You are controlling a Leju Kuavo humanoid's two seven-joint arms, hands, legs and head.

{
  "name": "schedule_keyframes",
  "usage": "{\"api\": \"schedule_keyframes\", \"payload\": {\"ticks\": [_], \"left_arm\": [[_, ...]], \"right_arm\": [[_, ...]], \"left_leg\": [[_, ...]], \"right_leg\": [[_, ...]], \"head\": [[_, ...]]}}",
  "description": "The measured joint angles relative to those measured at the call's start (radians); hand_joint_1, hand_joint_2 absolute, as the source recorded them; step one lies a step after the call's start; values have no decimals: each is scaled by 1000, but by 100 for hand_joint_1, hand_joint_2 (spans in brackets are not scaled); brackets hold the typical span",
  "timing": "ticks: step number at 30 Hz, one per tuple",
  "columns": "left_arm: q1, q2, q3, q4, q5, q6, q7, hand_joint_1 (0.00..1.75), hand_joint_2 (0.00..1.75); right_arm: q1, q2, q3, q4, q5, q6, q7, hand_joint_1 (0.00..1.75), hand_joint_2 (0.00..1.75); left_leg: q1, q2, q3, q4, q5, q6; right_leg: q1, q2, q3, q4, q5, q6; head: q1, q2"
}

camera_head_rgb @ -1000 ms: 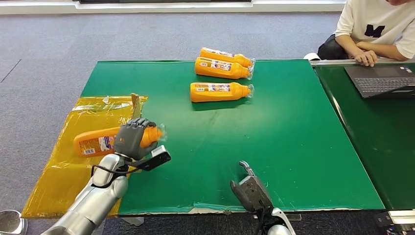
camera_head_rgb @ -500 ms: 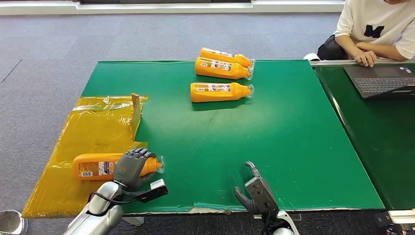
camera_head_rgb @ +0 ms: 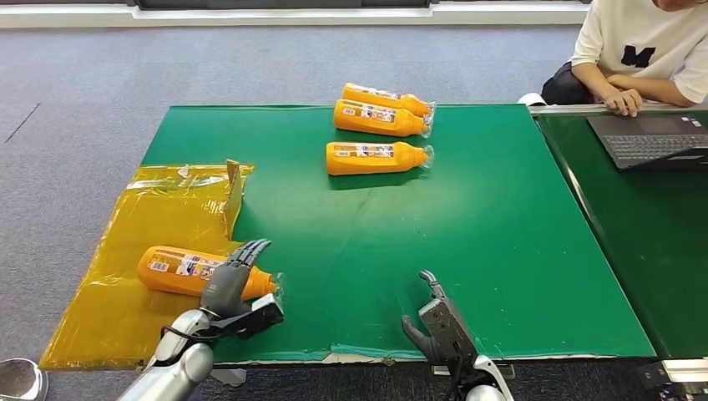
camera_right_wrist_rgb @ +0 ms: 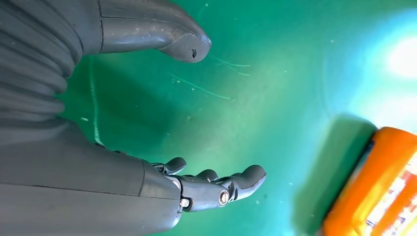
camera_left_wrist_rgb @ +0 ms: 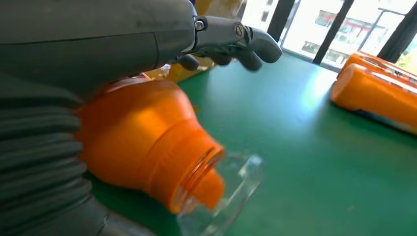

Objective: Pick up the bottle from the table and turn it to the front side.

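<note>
On the yellow sheet (camera_head_rgb: 125, 251), near the table (camera_head_rgb: 467, 242) edge: orange bottle (camera_head_rgb: 188, 271) lying flat.
Left robot hand (camera_head_rgb: 230, 280) hovers above its neck, fingers spread, holding nothing; right robot hand (camera_head_rgb: 438, 322) likewise spread, empty.

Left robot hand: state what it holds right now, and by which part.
Nothing. The left robot hand has its fingers spread, above the neck end of the orange bottle, which lies on the yellow sheet.

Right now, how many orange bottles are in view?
4. Three lie grouped at the table's far side; one lies on the yellow sheet under the left hand.
</note>
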Motion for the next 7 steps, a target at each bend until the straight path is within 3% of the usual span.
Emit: {"api": "schedule_keyframes", "payload": {"ticks": [3, 7], "left_arm": [[18, -11, 38, -73, 202, -55, -7, 0, 0], [50, -51, 91, -188, 381, -16, -5, 0, 0]], "right_arm": [[0, 0, 0, -19, -13, -13, -26, 0, 175], [1, 1, -5, -72, -55, -49, -97, 0, 175]], "left_leg": [[0, 1, 0, 0, 0, 0], [0, 0, -2, 0, 1, 0]], "right_leg": [[0, 0, -1, 0, 1, 0], [0, 1, -3, 0, 1, -1]], "head": [[0, 0], [0, 0]]}}
